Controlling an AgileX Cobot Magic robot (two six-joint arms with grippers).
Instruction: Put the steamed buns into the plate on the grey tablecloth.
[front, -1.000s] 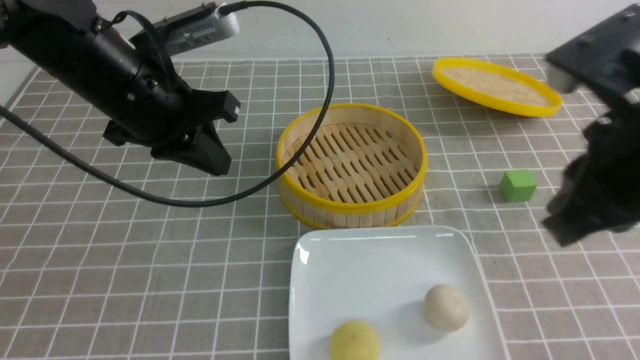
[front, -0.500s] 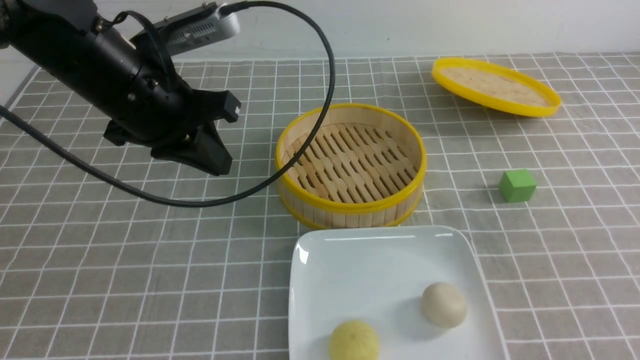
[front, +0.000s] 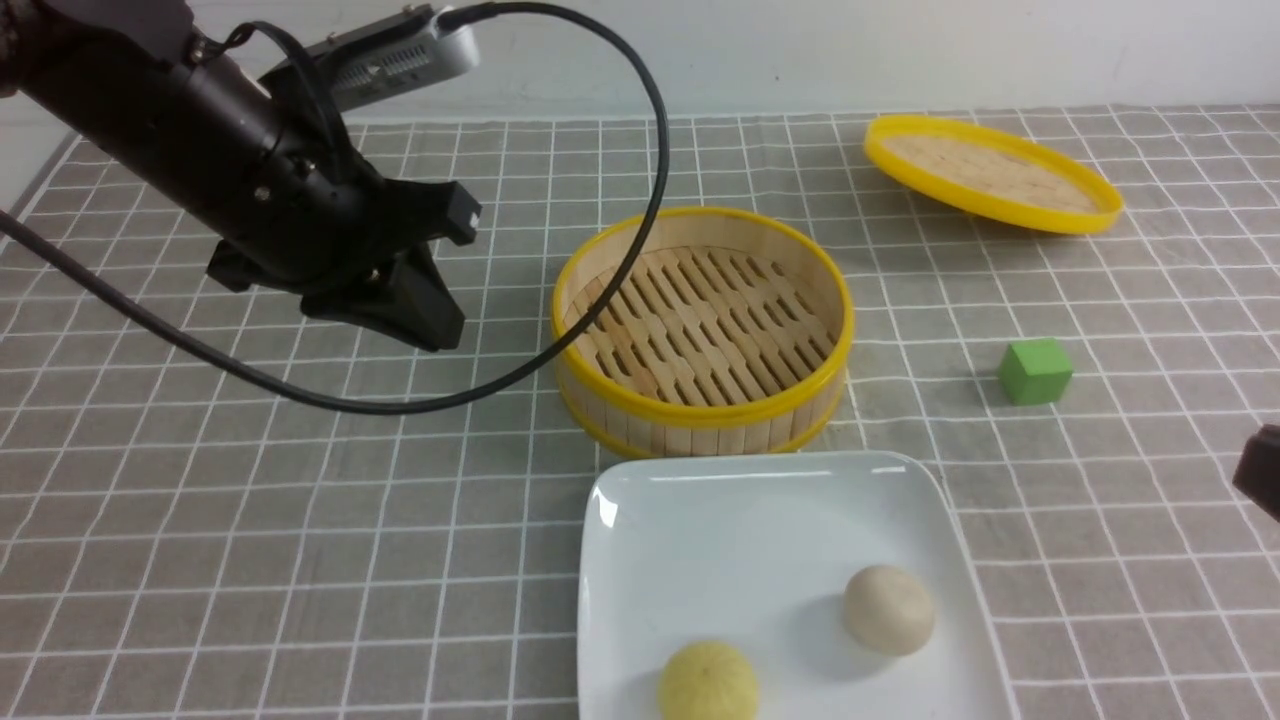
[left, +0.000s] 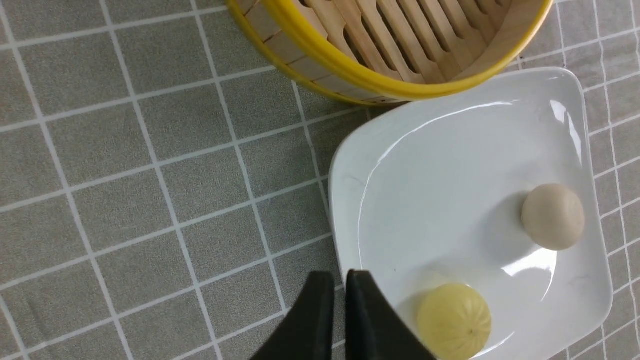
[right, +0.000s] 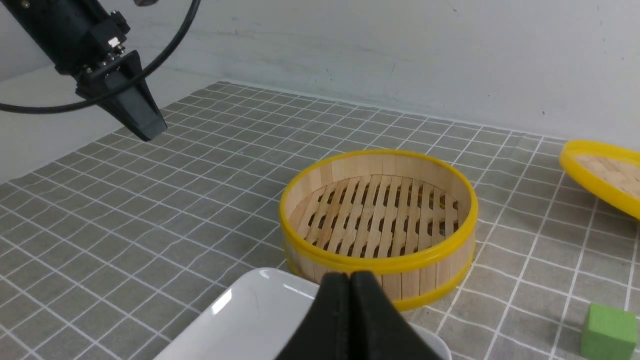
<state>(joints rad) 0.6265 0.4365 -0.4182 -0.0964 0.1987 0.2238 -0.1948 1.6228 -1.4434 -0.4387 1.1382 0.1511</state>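
Nearby, bamboo steamer (front: 700, 415), green cube (front: 1035, 371), tilted lid (front: 992, 172)

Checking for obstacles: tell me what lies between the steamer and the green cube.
Just bare grey tablecloth between steamer and cube, in the front view.

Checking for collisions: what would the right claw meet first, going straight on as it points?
Probably the back wall, passing above the steamer, though depth along that line is hard to judge.
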